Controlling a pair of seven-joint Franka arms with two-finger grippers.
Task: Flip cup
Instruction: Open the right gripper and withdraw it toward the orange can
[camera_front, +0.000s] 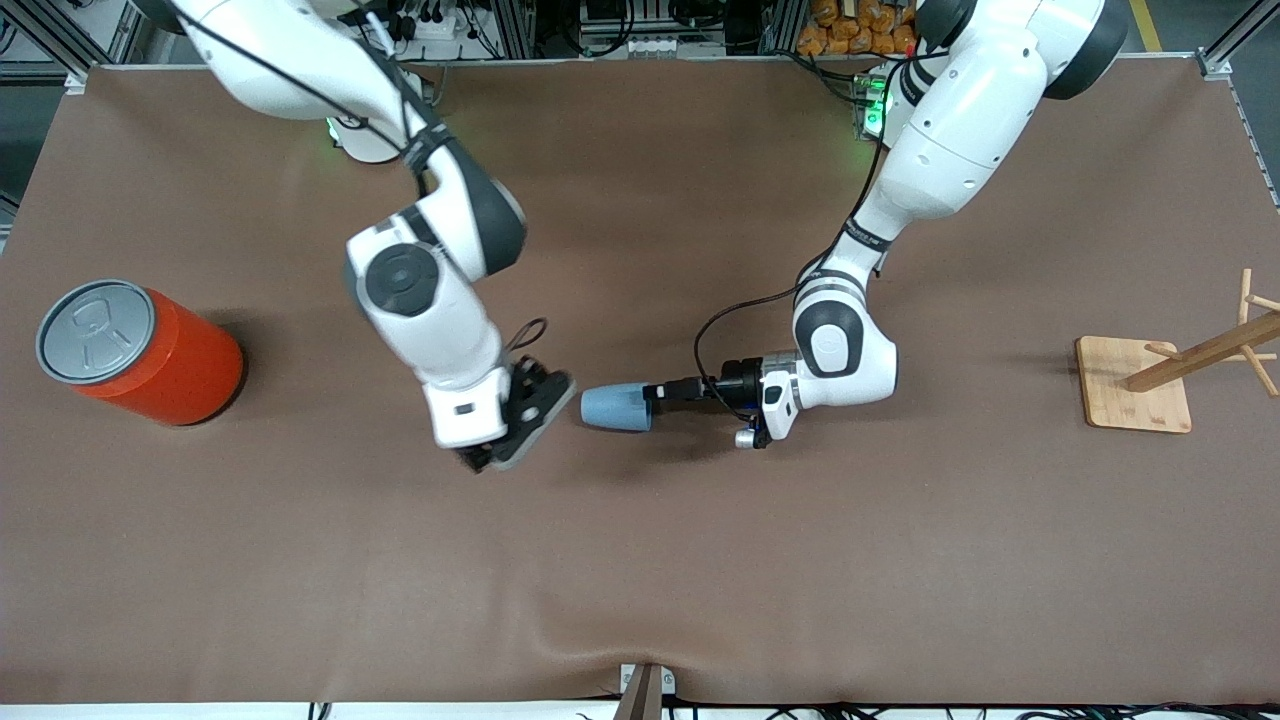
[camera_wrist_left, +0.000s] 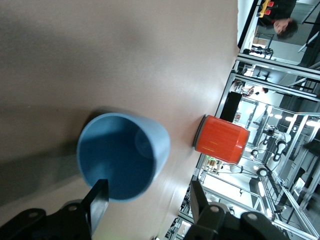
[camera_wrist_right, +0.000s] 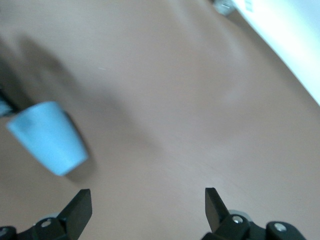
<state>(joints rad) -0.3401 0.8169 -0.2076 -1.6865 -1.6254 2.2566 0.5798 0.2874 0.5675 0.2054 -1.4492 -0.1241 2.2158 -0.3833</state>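
Observation:
The light-blue cup (camera_front: 615, 407) lies on its side near the middle of the brown table, its open mouth toward the left arm's end. My left gripper (camera_front: 656, 392) is level with the table at the cup's mouth. In the left wrist view, my left gripper (camera_wrist_left: 148, 200) is open. One finger (camera_wrist_left: 99, 197) is at the rim of the cup (camera_wrist_left: 122, 155); the other finger stands apart from it. My right gripper (camera_front: 528, 425) hangs over the table beside the cup's base, toward the right arm's end. It is open and empty (camera_wrist_right: 145, 200). The cup (camera_wrist_right: 47, 137) shows in its view.
A large orange can (camera_front: 150, 350) with a grey lid stands at the right arm's end of the table and also shows in the left wrist view (camera_wrist_left: 222, 140). A wooden rack on a square base (camera_front: 1135, 385) stands at the left arm's end.

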